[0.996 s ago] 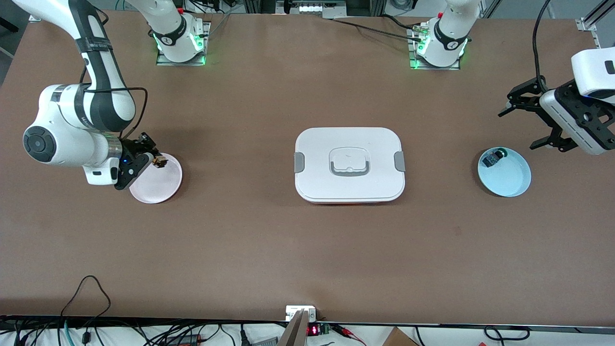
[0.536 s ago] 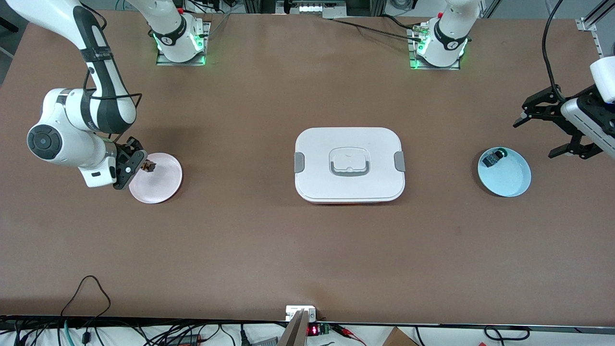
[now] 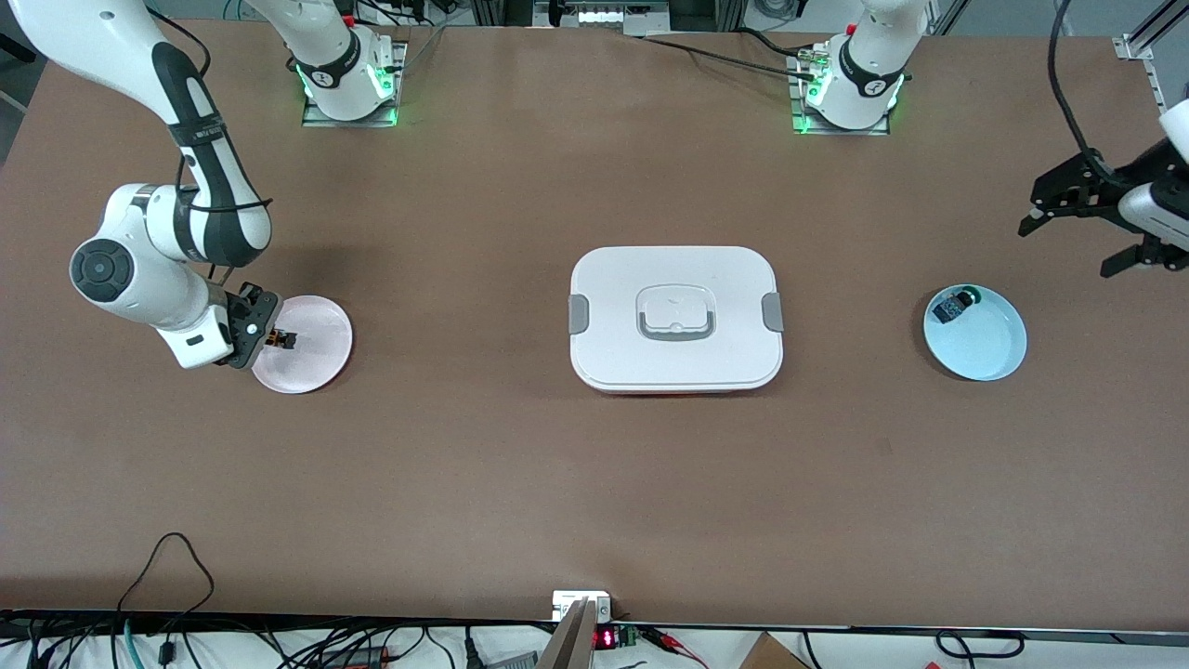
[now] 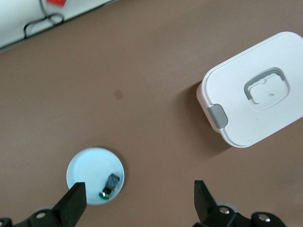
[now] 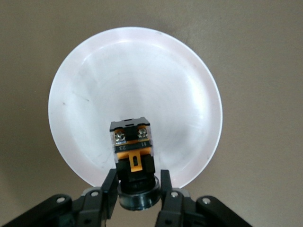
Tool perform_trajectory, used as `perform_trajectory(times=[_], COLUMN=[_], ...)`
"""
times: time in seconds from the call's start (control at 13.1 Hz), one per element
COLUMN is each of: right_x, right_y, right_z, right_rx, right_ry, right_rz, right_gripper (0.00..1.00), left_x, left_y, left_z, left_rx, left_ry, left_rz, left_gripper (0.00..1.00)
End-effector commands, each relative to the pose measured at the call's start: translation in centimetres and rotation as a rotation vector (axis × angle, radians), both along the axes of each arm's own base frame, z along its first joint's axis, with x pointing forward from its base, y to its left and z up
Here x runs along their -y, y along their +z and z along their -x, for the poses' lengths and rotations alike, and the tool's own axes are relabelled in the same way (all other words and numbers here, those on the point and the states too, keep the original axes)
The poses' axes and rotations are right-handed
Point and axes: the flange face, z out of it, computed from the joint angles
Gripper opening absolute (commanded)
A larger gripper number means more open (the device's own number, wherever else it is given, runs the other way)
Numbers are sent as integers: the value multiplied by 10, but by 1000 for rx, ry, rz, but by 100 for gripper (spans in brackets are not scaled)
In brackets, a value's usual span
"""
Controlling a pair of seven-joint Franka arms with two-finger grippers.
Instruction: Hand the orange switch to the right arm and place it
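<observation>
Front view: one brown table (image 3: 520,483) carries one white lidded box (image 3: 676,318) at its middle, the landmark here, and two round dishes, one toward each end of the table from the box. The pink dish (image 3: 311,348) lies toward the right arm's end, well apart from the box. The light blue dish (image 3: 985,348) lies toward the left arm's end, and holds one small black part with green cap (image 3: 953,304) against its rim. The right gripper (image 3: 277,339) is low over the pink dish, its fingers clamped on the one orange switch (image 3: 281,339), which is over the dish's edge away from the box. The left gripper (image 3: 1082,223) hangs over bare table toward the left arm's end, well apart from the box, its two claw fingers spread wide with nothing between them. Two arm bases (image 3: 348,79) stand farther from the camera than the box.

Left wrist view: one box (image 4: 258,94), one blue dish (image 4: 92,172) with the one green-capped part (image 4: 110,183) in it, and two black fingertips (image 4: 72,204) standing wide apart, empty.

Right wrist view: one pink dish (image 5: 135,99) below, and the two fingers (image 5: 110,189) of the right gripper (image 5: 137,187) pressed on the switch's round base. The switch (image 5: 134,151) shows a black body, an orange band and two screw terminals.
</observation>
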Motion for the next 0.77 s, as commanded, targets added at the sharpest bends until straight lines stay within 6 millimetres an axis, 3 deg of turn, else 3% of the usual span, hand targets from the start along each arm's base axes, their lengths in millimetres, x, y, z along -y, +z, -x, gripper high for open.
perform_trajectory(times=[0.0,0.23,0.69], right_x=[-1,-5,-20], right_y=[-5,-21,-28], right_z=[5,14,14], right_rx=[9,20,22], right_ry=[28,35,57], right_rz=[-1,-3,-8], right_gripper=[21,21,21], left_x=[17,15,11], left_y=[-2,-8,-19], left_z=[16,20,14], left_rx=[-42,-92,-105], left_ry=[132,226,324], left_rz=[-87,-112,-186], left_gripper=[100,100,100])
